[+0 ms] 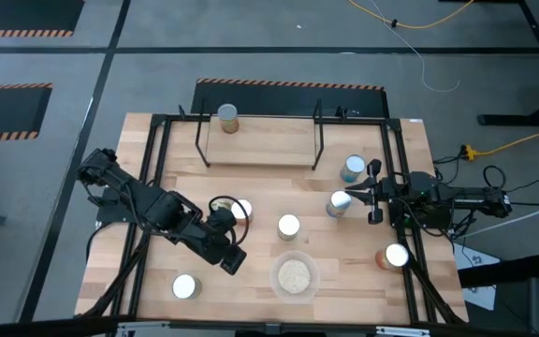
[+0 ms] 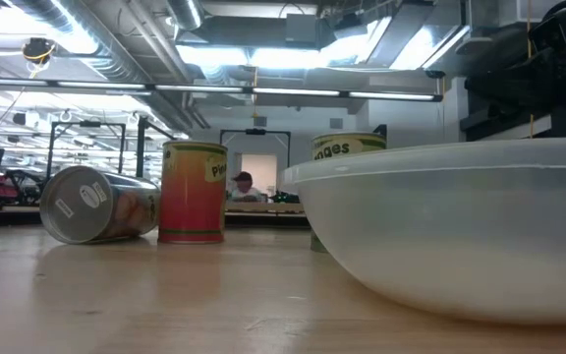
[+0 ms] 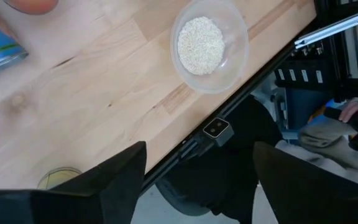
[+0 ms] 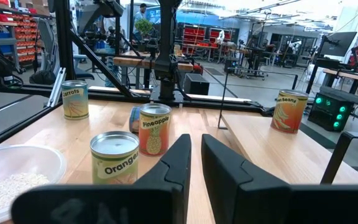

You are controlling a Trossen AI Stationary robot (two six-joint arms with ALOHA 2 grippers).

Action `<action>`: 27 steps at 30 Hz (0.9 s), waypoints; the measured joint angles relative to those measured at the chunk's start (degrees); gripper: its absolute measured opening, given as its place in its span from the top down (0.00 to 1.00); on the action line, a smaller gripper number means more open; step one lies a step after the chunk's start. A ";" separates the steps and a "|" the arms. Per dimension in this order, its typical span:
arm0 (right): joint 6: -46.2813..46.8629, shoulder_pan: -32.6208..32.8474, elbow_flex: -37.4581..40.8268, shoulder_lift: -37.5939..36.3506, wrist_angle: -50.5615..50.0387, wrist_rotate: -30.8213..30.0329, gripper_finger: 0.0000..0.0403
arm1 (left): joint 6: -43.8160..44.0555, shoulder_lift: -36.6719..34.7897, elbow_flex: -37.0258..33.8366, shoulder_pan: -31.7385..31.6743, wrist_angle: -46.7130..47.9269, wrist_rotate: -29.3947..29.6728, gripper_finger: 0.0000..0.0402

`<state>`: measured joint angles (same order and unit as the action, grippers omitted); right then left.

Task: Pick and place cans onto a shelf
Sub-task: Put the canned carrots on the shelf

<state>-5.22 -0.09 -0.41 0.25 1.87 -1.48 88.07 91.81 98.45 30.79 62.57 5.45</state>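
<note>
A: Worktop (image 1: 269,187) is pale wood, matt, visible grain. Cans (image 4: 114,157) have shiny metal lids and printed paper-like labels.

B: Bowl (image 3: 209,45) is clear, smooth plastic holding pale, rough grains. Shelf (image 1: 260,140) is light wood in matt black metal.

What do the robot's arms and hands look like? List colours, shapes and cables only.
Both arms are black and jointed, built from blocky segments. The left hand has two flat, dark, wedge-shaped fingers. The right hand has the same dark, flat-faced fingers; black cables trail from that arm's base. No markings show.
</note>
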 joint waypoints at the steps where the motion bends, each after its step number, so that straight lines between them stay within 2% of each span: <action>1: 0.01 0.01 0.00 -0.01 0.00 0.01 0.89 | 0.00 0.00 0.00 0.00 0.00 0.01 0.27; 8: 0.01 -0.01 -0.01 -0.02 0.00 0.00 0.89 | 2.51 0.15 0.00 1.14 0.00 0.10 0.28; 24: -0.01 0.01 0.01 0.01 -0.01 0.00 0.89 | 24.78 5.35 0.07 9.43 2.87 -0.76 0.28; 27: 0.01 0.02 0.01 -0.02 0.00 0.00 0.89 | 27.49 6.65 -0.03 10.66 3.65 -3.00 0.28</action>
<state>-5.21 -0.08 -0.40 0.23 1.87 -1.47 115.56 98.46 98.43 41.44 66.22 2.46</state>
